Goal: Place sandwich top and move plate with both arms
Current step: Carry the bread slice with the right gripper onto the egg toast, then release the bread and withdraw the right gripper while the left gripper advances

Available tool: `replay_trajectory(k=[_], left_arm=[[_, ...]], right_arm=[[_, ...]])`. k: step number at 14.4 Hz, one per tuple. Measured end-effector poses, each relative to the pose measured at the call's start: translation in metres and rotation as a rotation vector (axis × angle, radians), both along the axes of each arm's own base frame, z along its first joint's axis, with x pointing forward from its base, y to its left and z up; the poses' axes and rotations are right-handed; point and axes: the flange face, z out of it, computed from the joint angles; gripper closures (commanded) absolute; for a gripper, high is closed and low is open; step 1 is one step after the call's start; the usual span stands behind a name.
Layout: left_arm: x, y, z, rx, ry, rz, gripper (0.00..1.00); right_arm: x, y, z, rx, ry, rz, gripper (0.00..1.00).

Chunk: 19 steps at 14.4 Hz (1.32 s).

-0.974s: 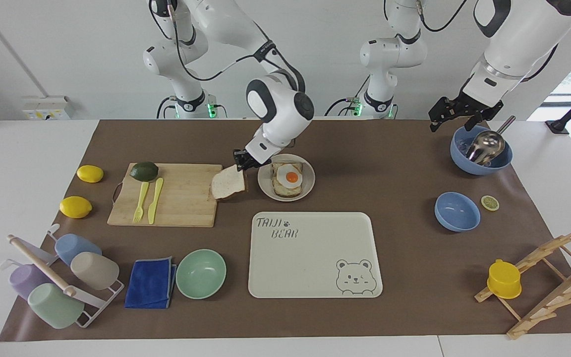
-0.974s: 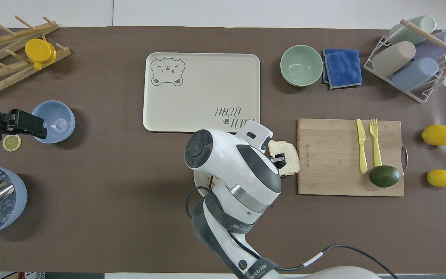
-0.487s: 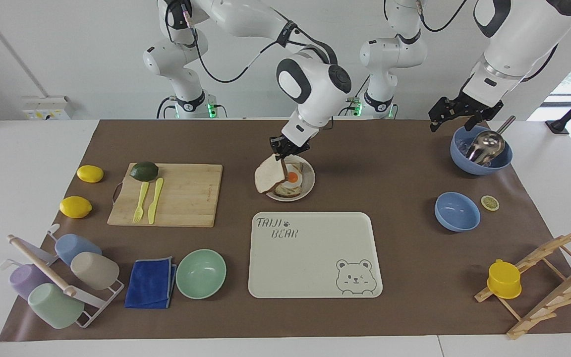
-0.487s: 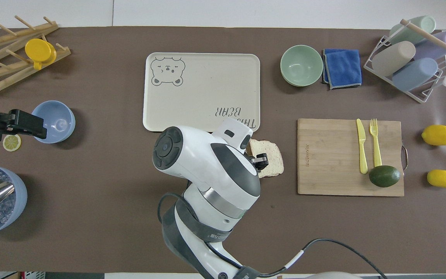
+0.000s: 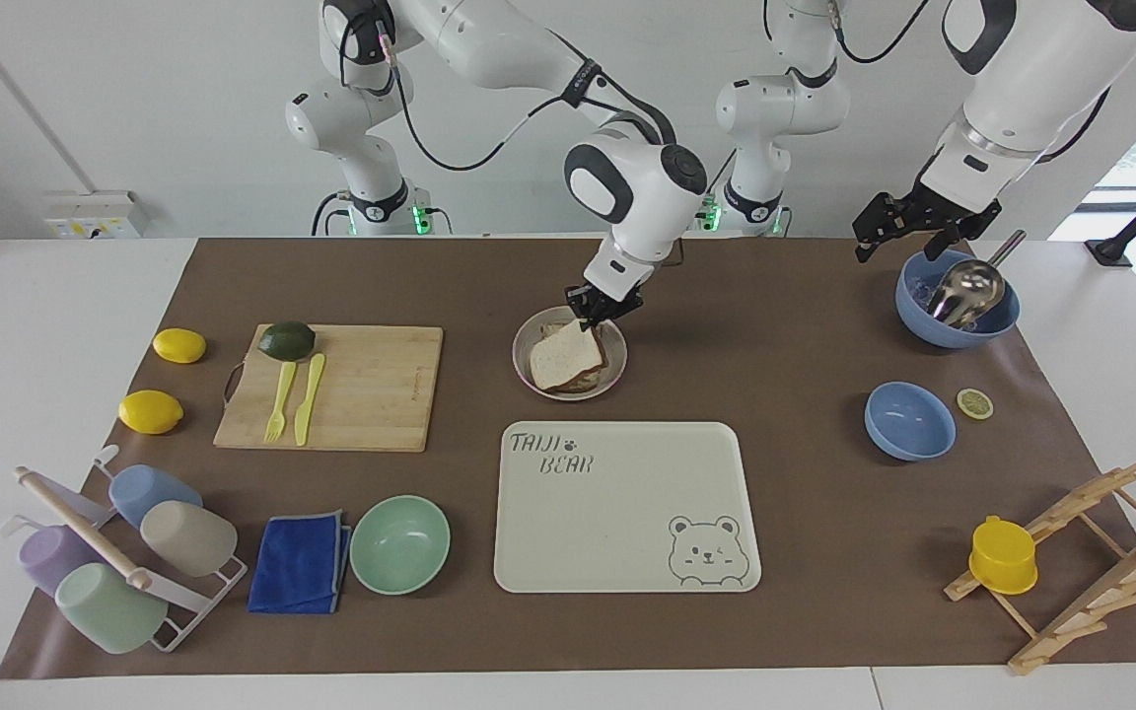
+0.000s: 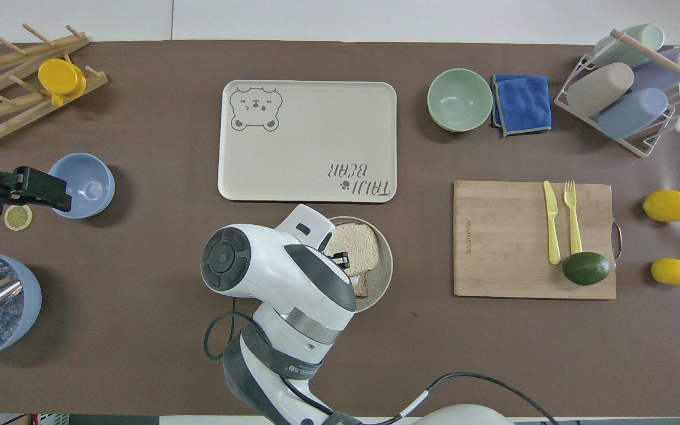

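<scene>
The sandwich top (image 5: 563, 359), a pale bread slice, lies over the toasted slice on the plate (image 5: 521, 347) and hides the egg. My right gripper (image 5: 598, 316) is shut on the edge of the sandwich top that is nearer to the robots. From overhead the sandwich top (image 6: 356, 252) fills most of the plate (image 6: 387, 264), and only a corner of the toasted slice (image 6: 363, 287) shows. My left gripper (image 5: 908, 242) waits open over the small blue bowl, holding nothing.
The bear-printed tray (image 5: 627, 508) lies just farther from the robots than the plate. A cutting board (image 5: 361, 390) with knife, fork and avocado lies toward the right arm's end, beside two lemons. A mint bowl (image 5: 399, 543), blue cloth, cup rack, small blue bowl (image 5: 909, 421) and wooden rack stand around.
My right gripper carried the sandwich top from beside the cutting board's edge toward the left arm's end and over the egg toast on the plate. The left arm stayed still.
</scene>
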Motion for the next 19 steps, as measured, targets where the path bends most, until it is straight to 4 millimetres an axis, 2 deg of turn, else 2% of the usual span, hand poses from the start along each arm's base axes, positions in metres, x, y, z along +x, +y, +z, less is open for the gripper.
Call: replay_trajectory(k=[1,2,5,6,8,9,10,13,15,17,19], left_arm=[[0.000,0.000,0.000,0.000,0.000,0.000,0.00],[0.000,0.000,0.000,0.000,0.000,0.000,0.00],[0.000,0.000,0.000,0.000,0.000,0.000,0.00],[0.000,0.000,0.000,0.000,0.000,0.000,0.00],[0.000,0.000,0.000,0.000,0.000,0.000,0.00],[0.000,0.000,0.000,0.000,0.000,0.000,0.00],[0.000,0.000,0.000,0.000,0.000,0.000,0.00],[0.000,0.000,0.000,0.000,0.000,0.000,0.00],[0.000,0.000,0.000,0.000,0.000,-0.001,0.00],[-0.001,-0.003,-0.001,0.000,0.002,-0.005,0.00],[-0.006,-0.013,-0.008,0.003,0.013,-0.024,0.00]], right_arm=[[-0.003,0.001,-0.003,0.004,-0.003,-0.002,0.58],[-0.004,0.002,-0.001,0.009,-0.007,-0.002,0.39],[-0.009,0.009,0.015,0.043,-0.024,-0.008,0.09],[-0.009,0.009,0.023,0.060,-0.027,-0.020,0.00],[0.000,-0.001,0.053,0.103,-0.049,-0.050,0.00],[0.009,-0.014,0.074,0.119,-0.069,-0.075,0.00],[0.020,-0.034,0.096,0.129,-0.083,-0.099,0.00],[0.057,-0.131,0.166,0.171,-0.063,-0.161,0.00],[0.081,-0.220,0.204,0.217,-0.038,-0.234,0.00],[0.092,-0.298,0.229,0.234,-0.028,-0.250,0.00],[0.094,-0.361,0.246,0.238,-0.019,-0.273,0.00]])
